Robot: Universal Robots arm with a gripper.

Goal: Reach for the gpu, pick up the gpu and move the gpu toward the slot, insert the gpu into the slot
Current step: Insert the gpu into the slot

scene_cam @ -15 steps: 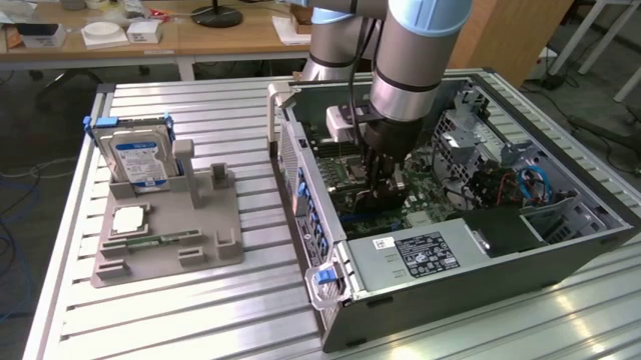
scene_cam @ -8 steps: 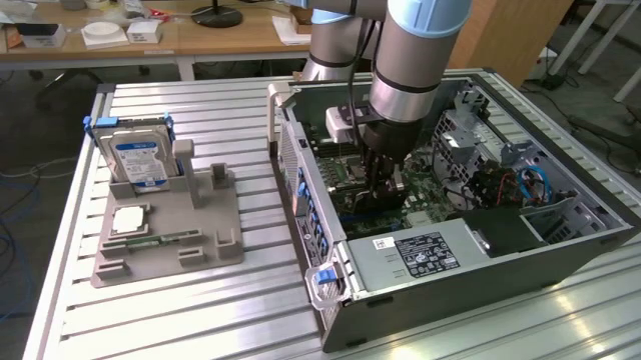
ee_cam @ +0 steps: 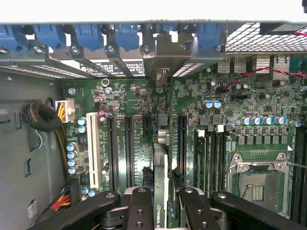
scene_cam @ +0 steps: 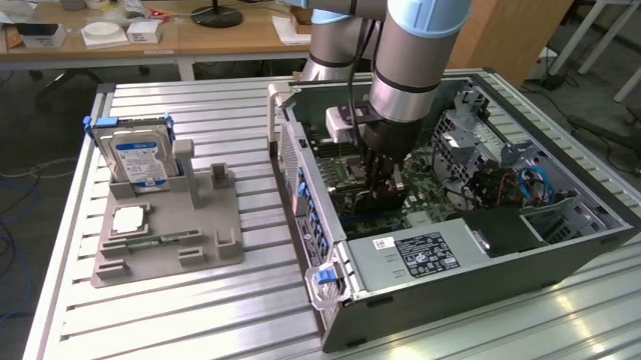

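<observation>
In the wrist view the gpu [ee_cam: 161, 158] is seen edge-on, a thin dark card standing upright between my two black fingers [ee_cam: 140, 207]. My gripper [ee_cam: 162, 211] is shut on it. The card's silvery end bracket [ee_cam: 164, 51] sits against the case's rear slot panel with its blue clips. Long black slots [ee_cam: 128, 148] lie on the green motherboard [ee_cam: 211, 96] on either side of the card; the slot directly beneath it is hidden. In the exterior view my gripper [scene_cam: 386, 193] reaches down inside the open computer case [scene_cam: 300, 172], low over the motherboard.
A grey power supply [scene_cam: 421, 255] fills the case's near end, and a drive cage with cables [scene_cam: 531, 184] sits at the exterior view's right. The CPU socket [ee_cam: 256, 184] and a cable bundle [ee_cam: 43, 117] flank the card. A grey holder [scene_cam: 165, 225] carries a blue-labelled hard drive [scene_cam: 140, 157] and a memory stick [scene_cam: 150, 241].
</observation>
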